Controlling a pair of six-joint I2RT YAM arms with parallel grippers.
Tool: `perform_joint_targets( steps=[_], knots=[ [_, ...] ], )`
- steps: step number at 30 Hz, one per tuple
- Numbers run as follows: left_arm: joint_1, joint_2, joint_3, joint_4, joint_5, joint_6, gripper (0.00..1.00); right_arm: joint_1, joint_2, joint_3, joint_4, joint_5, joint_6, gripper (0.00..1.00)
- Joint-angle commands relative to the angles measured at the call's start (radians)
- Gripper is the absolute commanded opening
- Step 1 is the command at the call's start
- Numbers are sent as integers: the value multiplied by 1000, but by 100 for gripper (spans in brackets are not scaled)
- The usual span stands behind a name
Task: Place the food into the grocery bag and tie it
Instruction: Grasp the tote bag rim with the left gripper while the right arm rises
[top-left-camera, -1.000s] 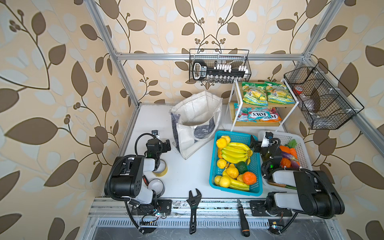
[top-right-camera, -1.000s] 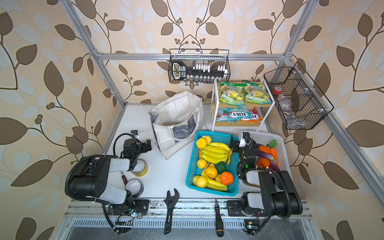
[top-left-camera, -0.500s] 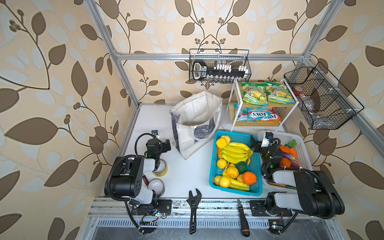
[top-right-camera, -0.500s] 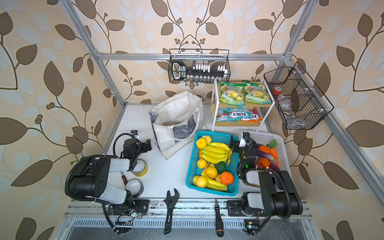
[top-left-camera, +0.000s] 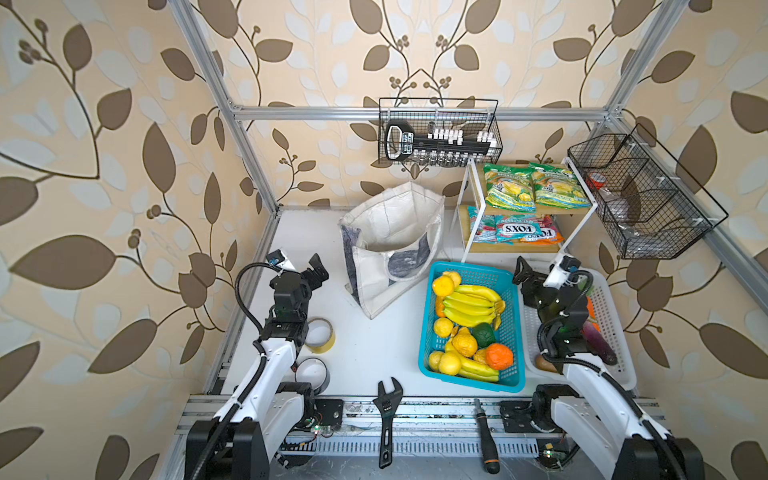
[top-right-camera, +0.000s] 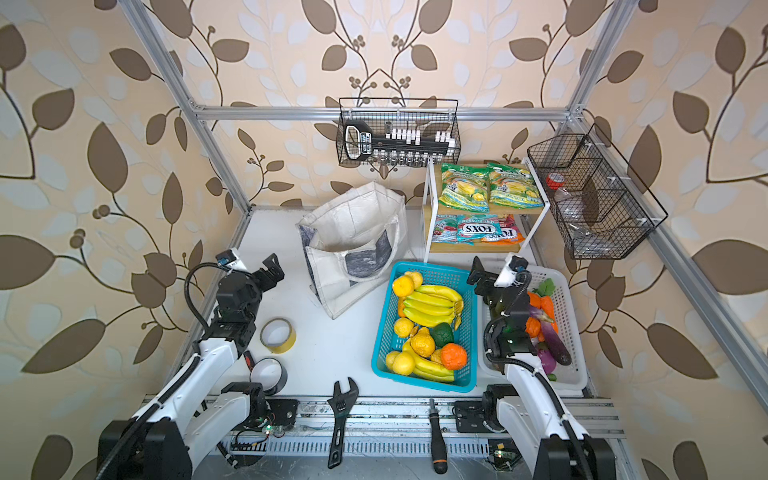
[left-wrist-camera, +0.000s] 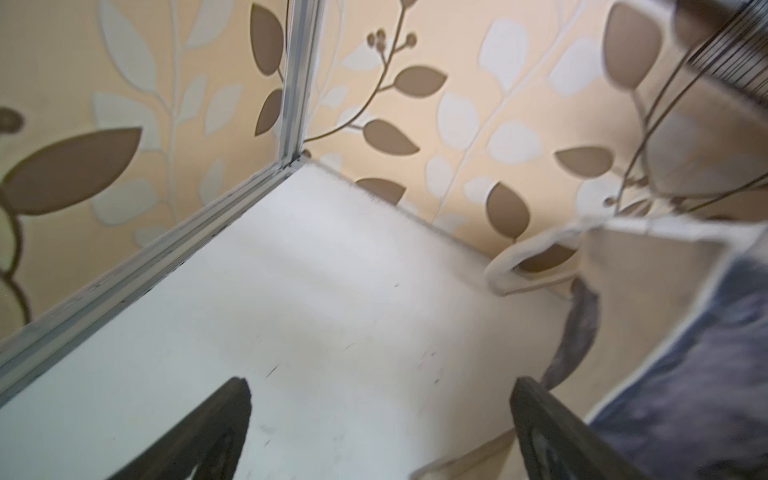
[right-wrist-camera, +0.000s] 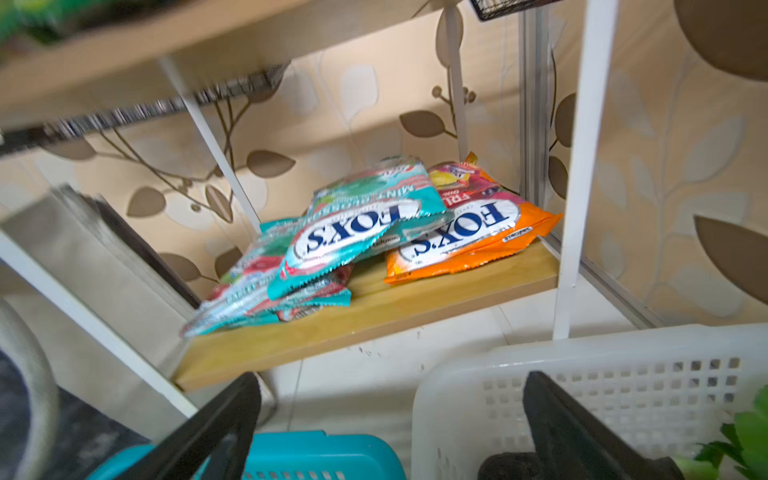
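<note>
1. The left arm (top-left-camera: 291, 293) reaches over the white counter (top-left-camera: 374, 345). The left jaws are spread wide apart and hold nothing (in the left wrist view only bare counter shows between them).
2. The grocery bag (top-left-camera: 390, 232), an off-white tote with dark printed panels, stands open-mouthed just to the right of the left jaws and a little ahead of them. It is near them but not touching. One white loop handle (left-wrist-camera: 495, 277) droops over its side, ahead of these jaws.
3. The right arm (top-left-camera: 557, 299) holds the right jaws over the far ends of the blue basket (top-left-camera: 469, 379) and the white basket (top-left-camera: 611, 316). One jaw is above each basket. These jaws also stand wide apart and empty, and they point toward the shelf rack (top-left-camera: 513, 248).
4. Yellow-orange citrus fruits (top-left-camera: 442, 286) lie in the blue basket among bananas (top-left-camera: 471, 305), to the left of the right jaws and behind them.
5. Two green snack packets (top-left-camera: 505, 189) lie flat, side by side, on the rack's top shelf. They are ahead of and above the right jaws, well apart from them.
6. Straight ahead of the right jaws, the lower shelf (right-wrist-camera: 374, 320) holds teal and orange candy bags (right-wrist-camera: 357, 237).
7. Behind the left jaws, beside the arm, a yellow tape roll (top-left-camera: 320, 334) lies on the counter.
</note>
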Motion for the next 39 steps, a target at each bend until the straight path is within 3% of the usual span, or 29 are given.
perform_joint_targets(
  steps=[1,6,10,14,21,25,27,29,33,36,38,39],
  knots=[
    [-3,34,189,-220,232,-125,99,-6,-10,126,-234,-154,124,100],
    [-29,209,553,-549,463,-38,97,45,-31,250,-322,-316,138,97],
    [-109,392,877,-820,420,103,99,245,-12,393,-462,-208,6,97],
    [-113,605,1169,-1007,427,202,99,419,29,521,-568,-91,-76,96],
    [-126,947,1629,-1255,369,296,97,524,52,601,-601,-105,-93,94],
    [-179,1217,1979,-1530,318,394,97,545,60,618,-618,-136,-106,93],
    [-200,1292,2030,-1569,320,431,97,546,59,619,-620,-138,-108,93],
    [-216,1303,1976,-1526,389,463,97,546,58,617,-616,-127,-110,93],
    [-248,1321,1907,-1459,296,489,99,546,70,616,-610,-144,-103,93],
    [-249,1364,1927,-1492,305,486,97,545,79,608,-596,-160,-91,93],
    [-249,1367,1916,-1501,340,484,89,546,91,604,-586,-165,-87,92],
    [-249,1361,1911,-1504,351,483,79,546,96,602,-582,-171,-85,92]
  ],
)
